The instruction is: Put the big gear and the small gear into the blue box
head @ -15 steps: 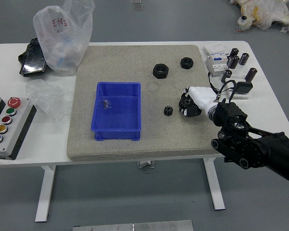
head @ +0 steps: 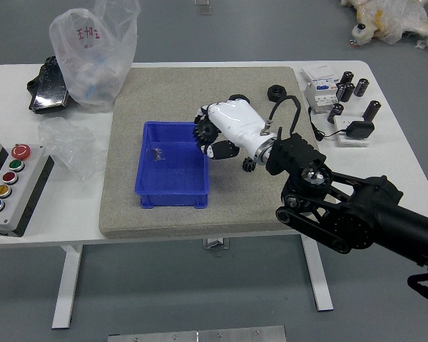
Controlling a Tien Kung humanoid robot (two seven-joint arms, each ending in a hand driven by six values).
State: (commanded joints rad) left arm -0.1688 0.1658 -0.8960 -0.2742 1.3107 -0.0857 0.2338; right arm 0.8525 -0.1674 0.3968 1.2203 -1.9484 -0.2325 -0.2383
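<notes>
My right hand [head: 212,140], white over the back with dark fingertips, is above the right rim of the blue box [head: 172,200]. Its fingers are closed around the big gear [head: 205,131], a dark toothed disc held over the box's upper right side and partly covered by the fingers. The small gear [head: 249,164], black, lies on the grey mat to the right of the box, just below the hand's wrist. My left arm is out of view.
Two black nuts are at the mat's far side, one [head: 276,93] in full sight, the other partly behind the hand. A small shiny item [head: 158,154] lies in the box. A button panel [head: 14,189] and plastic bags [head: 93,57] are left; black cylinders [head: 372,110] stand right.
The right hand has moved left, from the mat right of the small gear to the box's right rim, carrying the big gear. The small gear and box stayed put.
</notes>
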